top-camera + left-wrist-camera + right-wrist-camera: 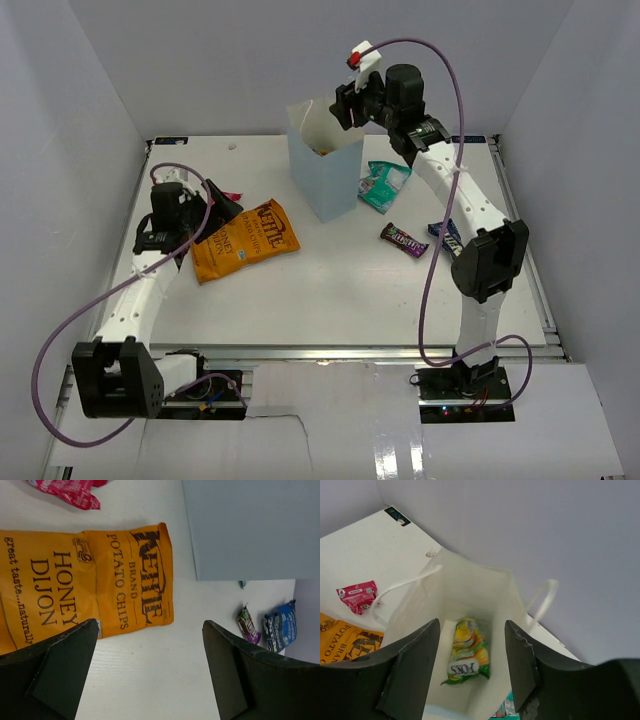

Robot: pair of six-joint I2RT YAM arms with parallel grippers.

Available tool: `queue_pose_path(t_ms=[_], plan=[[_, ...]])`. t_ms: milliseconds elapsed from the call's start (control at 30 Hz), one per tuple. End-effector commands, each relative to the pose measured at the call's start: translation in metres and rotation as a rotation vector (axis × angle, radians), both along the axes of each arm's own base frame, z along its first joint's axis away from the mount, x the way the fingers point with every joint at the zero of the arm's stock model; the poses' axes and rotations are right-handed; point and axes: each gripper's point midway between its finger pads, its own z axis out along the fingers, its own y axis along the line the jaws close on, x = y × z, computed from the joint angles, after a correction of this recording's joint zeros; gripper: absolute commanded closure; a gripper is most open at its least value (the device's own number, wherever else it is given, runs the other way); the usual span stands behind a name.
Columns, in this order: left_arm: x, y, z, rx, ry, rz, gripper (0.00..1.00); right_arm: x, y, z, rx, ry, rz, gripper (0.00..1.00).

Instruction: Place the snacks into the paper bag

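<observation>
A large orange crinkly chip bag (85, 580) is seen flat beside a pale blue paper bag (250, 530); the left gripper (150, 630) is spread.

My top external view looks down from high over the near edge of the worktop (330, 290) and takes in its whole surface. My left wrist view sits low and close, facing across the Kettle chip bag (90, 580) toward the pale blue wall of the paper bag (250, 525). My right wrist view hangs above that bag, pointing down into its open mouth. Both wrist views share the chip bag and the red wrapper (357, 596).
</observation>
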Motion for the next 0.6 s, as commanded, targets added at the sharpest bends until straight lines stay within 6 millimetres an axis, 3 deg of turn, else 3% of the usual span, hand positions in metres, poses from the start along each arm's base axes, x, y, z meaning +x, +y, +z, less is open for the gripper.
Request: queue_pose_path(t_ms=[0, 33, 167, 233, 300, 333, 367, 433, 467, 500, 533, 567], plan=[[0.031, 0.022, 0.001, 0.050, 0.056, 0.136, 0.05, -0.029, -0.022, 0.075, 0.062, -0.137, 0.000, 0.39], [0.034, 0.027, -0.007, 0.066, 0.107, 0.157, 0.05, -0.043, -0.026, 0.085, 0.063, -0.146, 0.024, 0.36], [0.075, 0.043, -0.030, 0.154, 0.256, 0.197, 0.07, -0.089, -0.041, 0.054, -0.019, -0.059, 0.225, 0.20], [0.100, 0.051, -0.044, 0.202, 0.314, 0.206, 0.09, -0.116, -0.057, 0.016, -0.036, 0.051, 0.302, 0.18], [0.111, 0.055, -0.056, 0.216, 0.364, 0.227, 0.10, -0.129, -0.078, -0.012, -0.045, 0.114, 0.316, 0.17], [0.110, 0.059, -0.079, 0.234, 0.452, 0.250, 0.11, -0.143, -0.090, -0.040, -0.056, 0.175, 0.302, 0.17], [0.122, 0.060, -0.071, 0.208, 0.445, 0.287, 0.13, -0.148, -0.099, -0.054, -0.066, 0.194, 0.292, 0.17], [0.122, 0.059, -0.084, 0.181, 0.509, 0.331, 0.13, -0.159, -0.124, -0.071, -0.072, 0.212, 0.250, 0.17], [0.125, 0.058, -0.094, 0.162, 0.538, 0.350, 0.13, -0.167, -0.132, -0.101, -0.075, 0.279, 0.234, 0.17], [0.127, 0.073, -0.099, 0.109, 0.560, 0.428, 0.13, -0.169, -0.144, -0.110, -0.087, 0.289, 0.211, 0.16], [0.128, 0.073, -0.103, 0.085, 0.573, 0.449, 0.13, -0.174, -0.150, -0.116, -0.088, 0.300, 0.197, 0.16], [0.129, 0.071, -0.107, 0.052, 0.585, 0.458, 0.13, -0.181, -0.156, -0.134, -0.084, 0.343, 0.187, 0.16]])
